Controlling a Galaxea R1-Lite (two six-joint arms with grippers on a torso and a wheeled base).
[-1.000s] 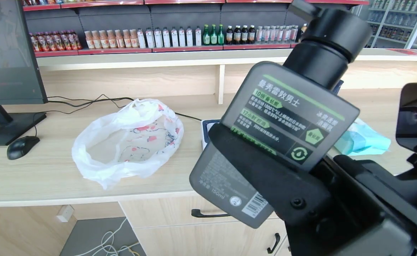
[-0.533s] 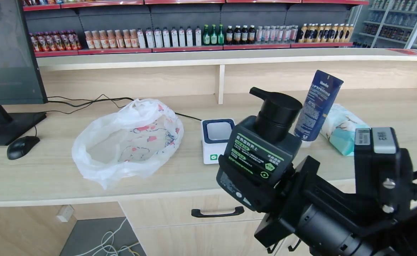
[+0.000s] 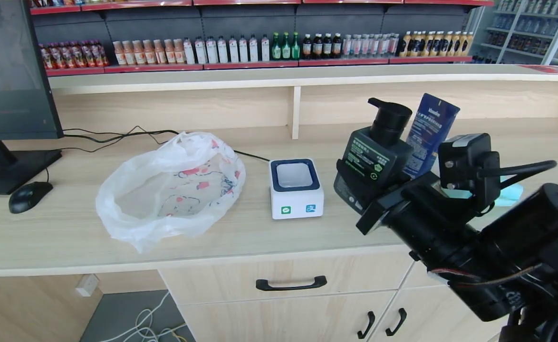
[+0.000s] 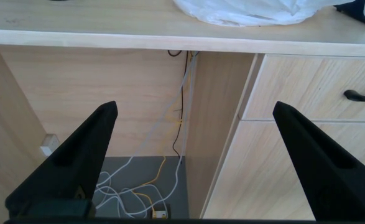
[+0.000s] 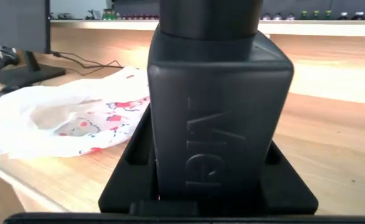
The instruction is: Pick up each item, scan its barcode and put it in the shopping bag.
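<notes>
Far to the left of your right gripper, a dark monitor and a black mouse sit on the pale wooden counter. Your left gripper hangs below the counter's front edge with its jaws spread wide and nothing between them. It faces an open bay where loose cables trail on the floor, and a black drawer handle shows off to one side. Above that gripper, on the countertop, the white shopping bag with its red print lies slumped and open-mouthed, well to the left of the right gripper. Between bag and right gripper the white, blue-rimmed scanner stands with its window facing up, just beside the gripper but apart from it. The right gripper is clamped across the lower body of a dark grey pump bottle. You are holding the bottle above the counter, tilted, with its pump head pointing up and away and its green-printed label towards the head camera. From the right wrist, the bottle sits squarely between the two black fingers. Just behind the held bottle a blue tube stands on its cap, leaning slightly. Right of the gripper, a teal tissue pack lies largely hidden by the arm.
</notes>
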